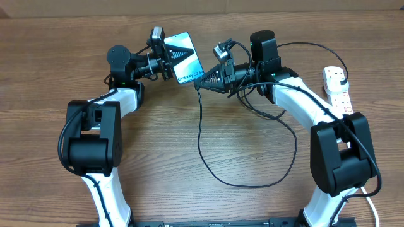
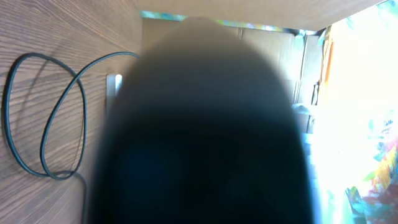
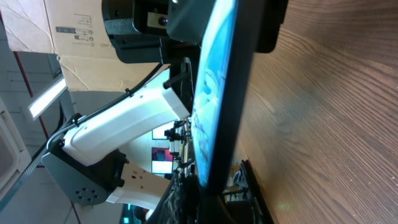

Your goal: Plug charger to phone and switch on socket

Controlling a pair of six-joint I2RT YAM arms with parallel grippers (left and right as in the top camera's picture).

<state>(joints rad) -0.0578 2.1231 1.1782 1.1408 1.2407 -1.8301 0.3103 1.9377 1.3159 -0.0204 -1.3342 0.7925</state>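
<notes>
The phone [image 1: 183, 55], light blue screen up with "Galaxy S24" along its near short edge, is held tilted above the table by my left gripper [image 1: 165, 53], shut on its left long edge. My right gripper [image 1: 203, 82] is shut on the tip of the charger [image 1: 201, 135], right at the phone's near edge. The thin black cable loops over the table to a small black plug [image 1: 341, 80] in the white socket [image 1: 339, 93] at the far right. The right wrist view shows the phone [image 3: 217, 93] edge-on. A dark blur fills the left wrist view, with the cable [image 2: 43, 134] beside it.
The socket's thick white cord [image 1: 372, 202] runs down the right edge. My right arm [image 1: 303, 101] lies between the phone and the socket. The left arm's white link [image 3: 124, 124] and a cardboard box [image 3: 68, 31] show in the right wrist view.
</notes>
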